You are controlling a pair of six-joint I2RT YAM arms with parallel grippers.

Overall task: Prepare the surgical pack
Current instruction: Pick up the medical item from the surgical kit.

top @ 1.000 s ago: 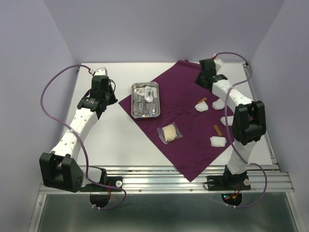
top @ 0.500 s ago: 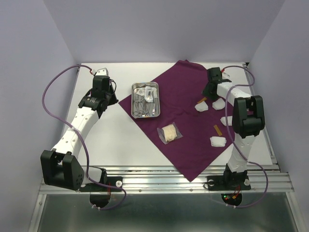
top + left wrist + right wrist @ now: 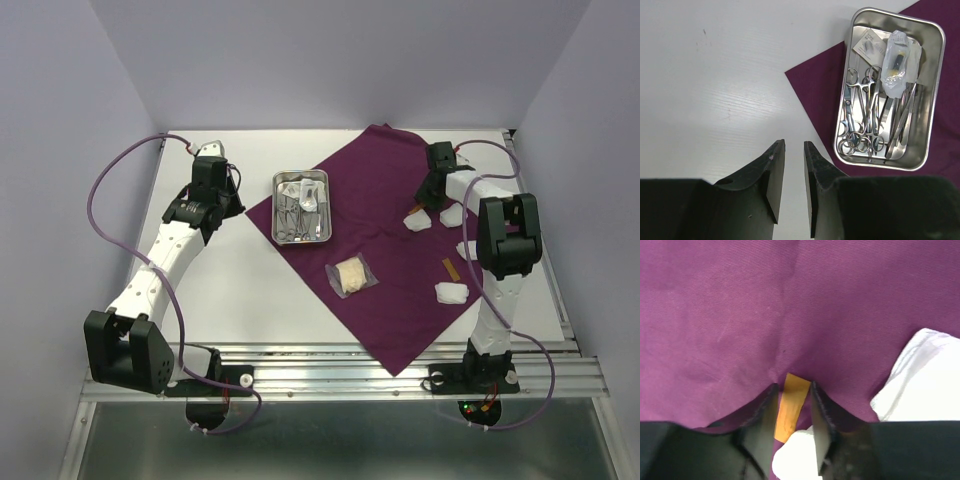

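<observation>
Well, my right pincer (image 3: 792, 386) is down on the plum-purple cloth (image 3: 385, 310) toward the far right corner of the bench (image 3: 220, 290). Its two dark fingers (image 3: 762, 412) stand either side of a thin orange strip (image 3: 790, 415). That strip lies flat with its long axis in line with my fingers and fills the gap between them, but I cannot tell whether I am clenched on it or only straddling it. The cloth is a big square of finely ribbed weave laid cornerwise, one corner pointing at the far edge and the opposite one reaching the near edge. Soft white gauze pads (image 3: 451, 292), crumpled and irregular, sit on its right half, one just beside my right fingers. A second orange strip (image 3: 453, 269) lies aslant among them. My left pincer (image 3: 794, 142) hangs over bare white bench left of the cloth, released, with a narrow slot showing between its fingers. Near it to the right, the shiny steel tray (image 3: 936, 75), a rounded-corner rectangle, rests on the cloth's left corner, its long axis running from far edge to near edge. Steel scissors and forceps (image 3: 865, 115) lie lengthwise inside, several ring handles bunched at the near end, with a crinkled clear packet (image 3: 897, 60) over them toward the far end. Another clear packet (image 3: 350, 276), holding a cream wad, lies on the cloth closer to the near edge.
</observation>
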